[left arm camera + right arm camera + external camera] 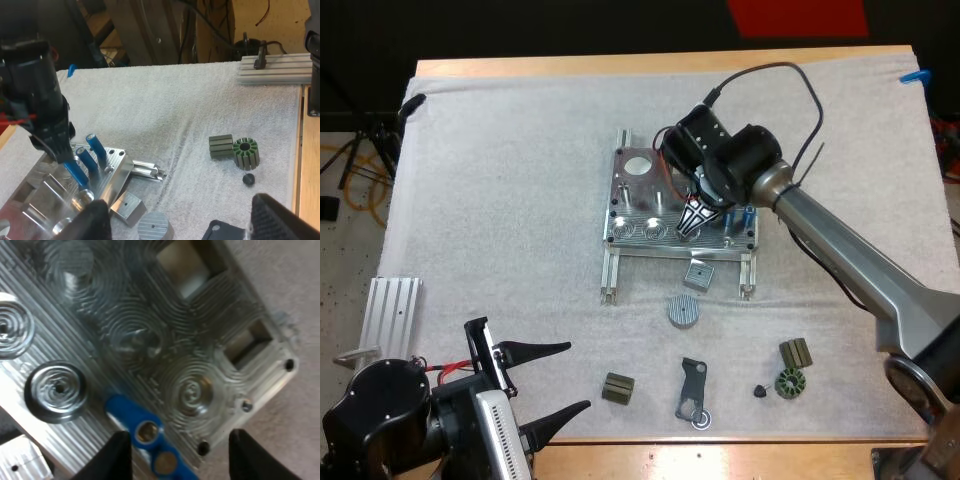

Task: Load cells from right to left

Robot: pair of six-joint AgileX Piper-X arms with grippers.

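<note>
The metal fixture (638,195) lies mid-mat, with upright blue cylinders (745,215) at its right end. My right gripper (691,228) points down at a tilt over the front row of round pockets. In the right wrist view its fingers (112,457) stand apart over the fixture (200,340), either side of blue cylinder tops (146,431). From the left wrist view, that gripper (59,150) sits just above the nearest blue cylinder (76,171), with two more (94,147) behind. My left gripper (578,376) is open near the front edge, holding nothing.
In front of the fixture lie a small square metal block (698,274), a grey disc (683,310), a dark block (618,388), a black bracket (693,392), a green ring part (788,383) and a small black knob (760,390). An aluminium rail (390,310) lies at the left.
</note>
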